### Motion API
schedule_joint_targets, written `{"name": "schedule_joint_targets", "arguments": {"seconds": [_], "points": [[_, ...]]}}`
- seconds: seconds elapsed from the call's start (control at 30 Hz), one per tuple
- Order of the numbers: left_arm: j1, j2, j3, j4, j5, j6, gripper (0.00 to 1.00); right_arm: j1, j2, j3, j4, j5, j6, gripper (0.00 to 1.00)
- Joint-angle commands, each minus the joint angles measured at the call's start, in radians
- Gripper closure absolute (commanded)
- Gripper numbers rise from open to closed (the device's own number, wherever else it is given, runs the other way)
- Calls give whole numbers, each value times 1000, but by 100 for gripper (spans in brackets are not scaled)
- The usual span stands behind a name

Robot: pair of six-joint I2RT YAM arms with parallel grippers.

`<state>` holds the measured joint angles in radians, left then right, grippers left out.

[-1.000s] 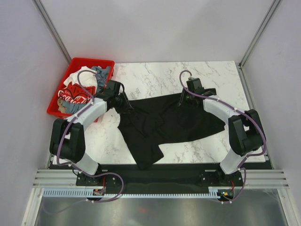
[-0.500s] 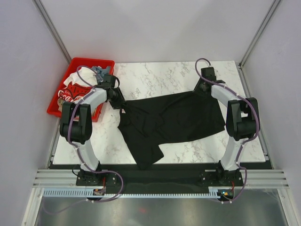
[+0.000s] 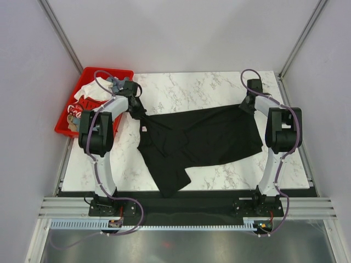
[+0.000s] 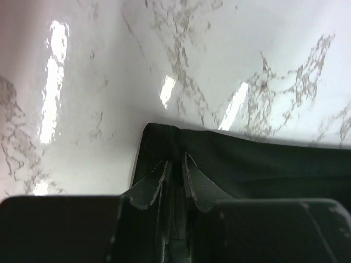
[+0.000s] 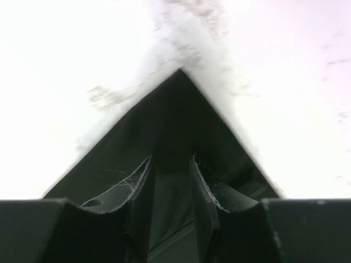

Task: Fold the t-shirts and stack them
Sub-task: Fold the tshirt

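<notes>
Left wrist view: left fingers pinch one corner of the black t-shirt; right wrist view: right fingers hover open over the opposite corner. It lies between them on the bench. This looks like the spreading step; next it likely needs smoothing flat before folding. The neck label is too small to read.

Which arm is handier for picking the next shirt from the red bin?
Left: the red bin sits just beside the left end effector; the right end effector hovers open over the black t-shirt on the opposite side.
</notes>
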<state>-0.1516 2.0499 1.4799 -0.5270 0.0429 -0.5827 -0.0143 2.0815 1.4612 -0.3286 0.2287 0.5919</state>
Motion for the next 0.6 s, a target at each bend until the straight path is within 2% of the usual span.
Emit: {"name": "schedule_joint_targets", "arguments": {"seconds": [0.0, 0.23, 0.37, 0.4, 0.57], "points": [[14, 49, 72, -2, -40, 35, 82, -27, 40, 18, -12, 53, 6, 62], [15, 87, 160, -33, -75, 53, 78, -30, 37, 14, -12, 106, 5, 62], [14, 55, 154, -50, -77, 49, 68, -30, 28, 21, -16, 107, 0, 62], [14, 41, 149, -53, -78, 50, 63, -30, 25, 24, -18, 106, -4, 62], [9, -68, 131, -57, -69, 93, 56, -30, -32, 62, -64, 87, -21, 61]]}}
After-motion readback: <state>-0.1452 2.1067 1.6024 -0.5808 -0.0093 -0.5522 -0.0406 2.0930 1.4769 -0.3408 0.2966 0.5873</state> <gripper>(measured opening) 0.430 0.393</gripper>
